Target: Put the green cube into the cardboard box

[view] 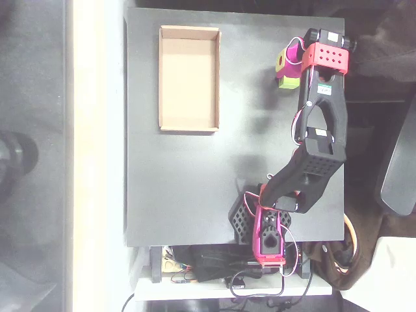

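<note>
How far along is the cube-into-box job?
Done: nothing delivered; the box at the table's upper left is empty in the overhead view. In hand: the gripper is at the upper right, with the cube at its tip; whether it is gripped or just touched is unclear from above. Left: confirm the grasp, carry the cube left across the table, release inside the box.

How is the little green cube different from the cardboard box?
The green cube is tiny; the cardboard box is much bigger and longer. The cube is bright yellow-green; the box is tan. The cube sits at the magenta gripper, near the table's right side in the overhead view; the box lies alone, open and empty, toward the left. Both are over the same dark table.
</note>
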`<state>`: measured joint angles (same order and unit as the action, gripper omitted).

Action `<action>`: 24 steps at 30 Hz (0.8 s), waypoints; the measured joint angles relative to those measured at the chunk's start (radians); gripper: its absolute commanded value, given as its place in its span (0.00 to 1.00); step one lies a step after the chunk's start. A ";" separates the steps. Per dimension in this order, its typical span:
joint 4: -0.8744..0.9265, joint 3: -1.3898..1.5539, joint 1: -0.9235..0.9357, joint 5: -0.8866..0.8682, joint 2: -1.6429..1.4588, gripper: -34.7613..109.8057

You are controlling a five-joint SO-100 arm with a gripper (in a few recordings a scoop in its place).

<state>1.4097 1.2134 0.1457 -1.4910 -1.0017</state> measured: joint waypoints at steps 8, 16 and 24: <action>0.000 0.003 0.002 0.009 -0.129 0.32; 0.008 0.003 -0.009 0.009 -0.428 0.32; 0.003 0.003 -0.104 0.003 -0.686 0.32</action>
<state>1.4128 1.2164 0.0414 -1.4880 -1.6874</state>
